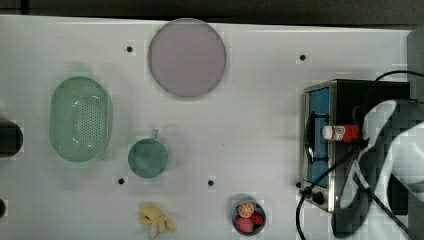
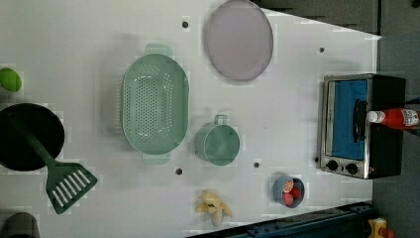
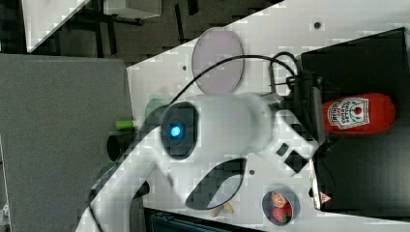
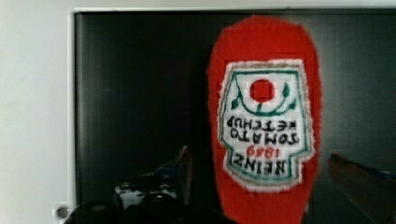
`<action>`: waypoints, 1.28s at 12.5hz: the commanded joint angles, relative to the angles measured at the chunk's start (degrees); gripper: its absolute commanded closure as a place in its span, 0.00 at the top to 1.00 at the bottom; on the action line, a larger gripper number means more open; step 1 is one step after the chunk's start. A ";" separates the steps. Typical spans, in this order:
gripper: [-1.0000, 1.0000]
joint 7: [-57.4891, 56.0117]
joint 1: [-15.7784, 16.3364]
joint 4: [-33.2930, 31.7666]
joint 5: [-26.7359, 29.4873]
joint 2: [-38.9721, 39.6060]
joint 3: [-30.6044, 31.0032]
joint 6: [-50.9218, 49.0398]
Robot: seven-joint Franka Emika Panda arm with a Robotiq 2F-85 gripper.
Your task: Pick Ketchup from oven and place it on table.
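Red fabric, soft and a little textured, made up the ketchup [image 4: 264, 126], a slim toy bottle that was judged light and somewhat yielding, so a firm but not crushing hold would be called for. The labelled belly, wide and nearly flat-sided, was judged the best place to be taken hold of; the narrow neck by the white cap would offer less surface, and a grip there could let the bottle swing.

The bottle was seen lying on its side on the black top of the oven [image 1: 345, 95], at the right of the top view, with its cap reaching out over the blue glass door towards the top view's left. In the left view it lay at the right edge of the frame, likewise across the oven's roof. The white table [image 1: 260, 100] spread wide to the top view's left of the oven.

In the wrist view the gripper [image 4: 275, 175] was found spread wide, holding nothing, with one finger to each side of the bottle's body, the label lying between them. Whether the fingertips [image 4: 186, 168] were already level with the bottle or hung somewhat above it could not be told for certain, the near part of that picture being blurred.
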 commanded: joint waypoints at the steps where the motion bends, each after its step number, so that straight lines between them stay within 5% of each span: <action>1: 1.00 -0.04 -0.87 -0.29 2.85 0.04 -0.48 0.75; 6: 0.96 -0.04 -1.14 -0.42 4.40 1.92 -0.45 3.23; 9: 0.64 -0.04 -1.20 -0.42 4.39 1.99 -0.47 3.15; 16: 0.64 -0.04 -0.16 3.77 3.68 -1.88 -0.87 -2.17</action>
